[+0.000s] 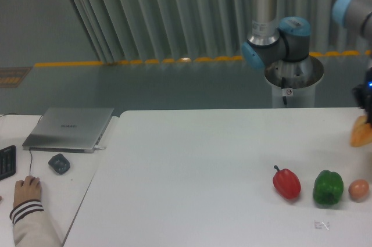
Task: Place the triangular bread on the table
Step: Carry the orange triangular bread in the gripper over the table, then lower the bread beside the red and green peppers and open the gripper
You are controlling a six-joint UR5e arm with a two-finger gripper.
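At right edge, claw (366, 107) holds triangular bread (361, 132) above table (203, 165).

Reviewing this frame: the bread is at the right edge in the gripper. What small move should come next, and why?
Probably carry it left while lowering it. The triangular bread hangs at the frame's right edge under the dark gripper, apparently clear of the table, with bare surface below it, above the egg-like ball. The fingers are mostly cut off, so the grip itself is unclear.

The surface (192, 160) looks smooth, matt white. Red pepper (286, 182) and green pepper (328, 187) have glossy skins. The laptop (70, 128) is brushed grey metal.
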